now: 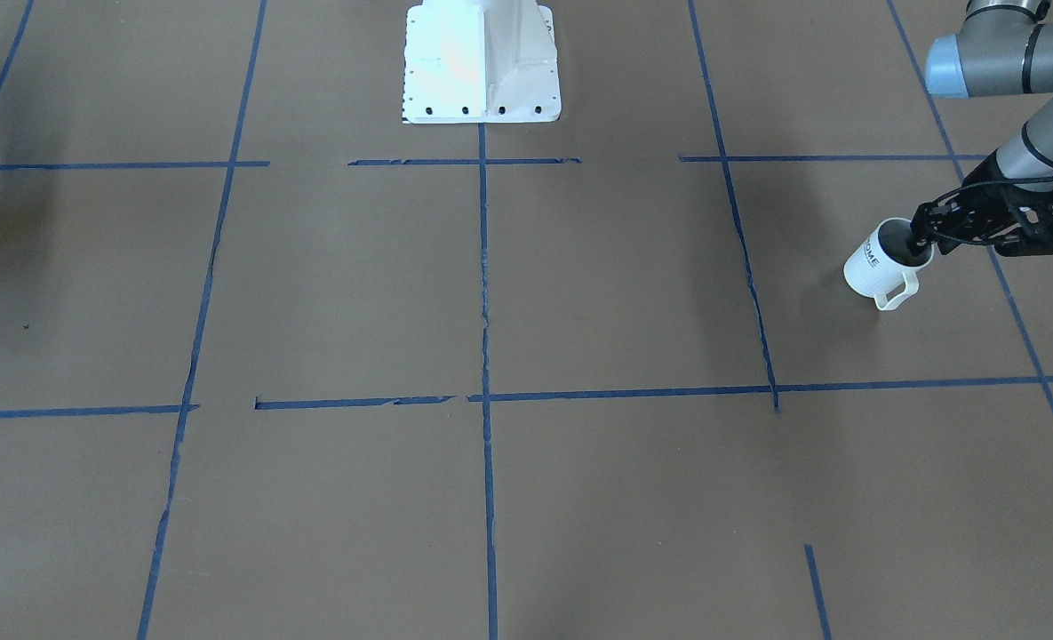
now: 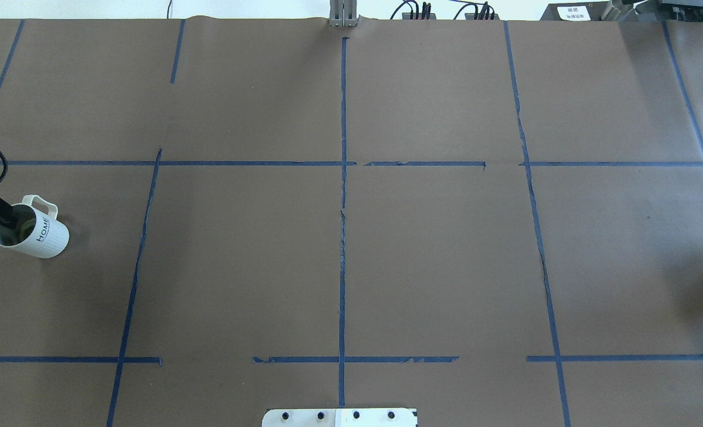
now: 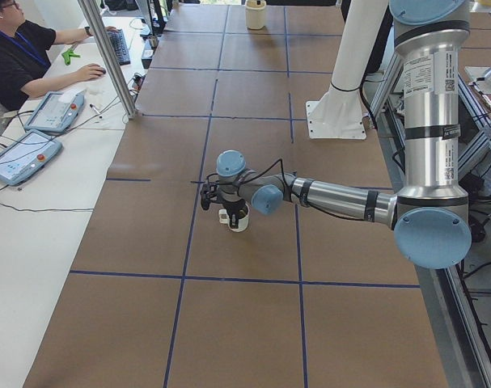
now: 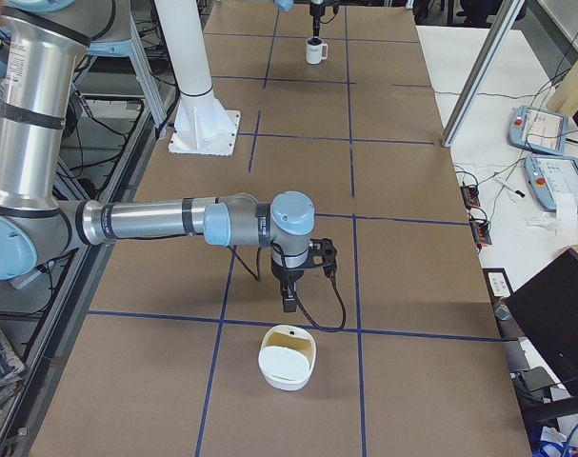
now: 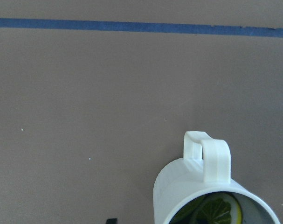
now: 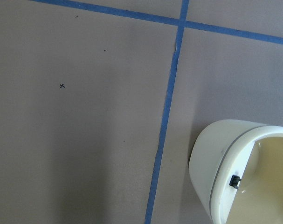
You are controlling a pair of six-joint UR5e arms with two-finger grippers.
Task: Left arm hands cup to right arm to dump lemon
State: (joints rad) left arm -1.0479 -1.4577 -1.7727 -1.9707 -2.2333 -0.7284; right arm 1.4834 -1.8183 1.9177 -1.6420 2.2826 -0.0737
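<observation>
The cup (image 1: 873, 271), a white ribbed mug with "HOME" on its side, stands on the brown table at the robot's far left, also in the overhead view (image 2: 40, 237). A lemon slice (image 5: 218, 210) lies inside it. My left gripper (image 1: 920, 242) is over the cup's rim, one finger inside and one outside the wall; a gap shows beside the outer fingertip (image 5: 112, 220), so it looks open. My right gripper (image 4: 289, 303) points down well above the table beside a white bowl (image 4: 289, 359). I cannot tell whether it is open or shut.
The bowl (image 6: 216, 158) lies under the right wrist, past a blue tape line (image 6: 164, 126). The white robot pedestal (image 1: 482, 71) stands mid-table at the robot's edge. A person (image 3: 19, 48) sits at a side desk with tablets (image 3: 23, 153).
</observation>
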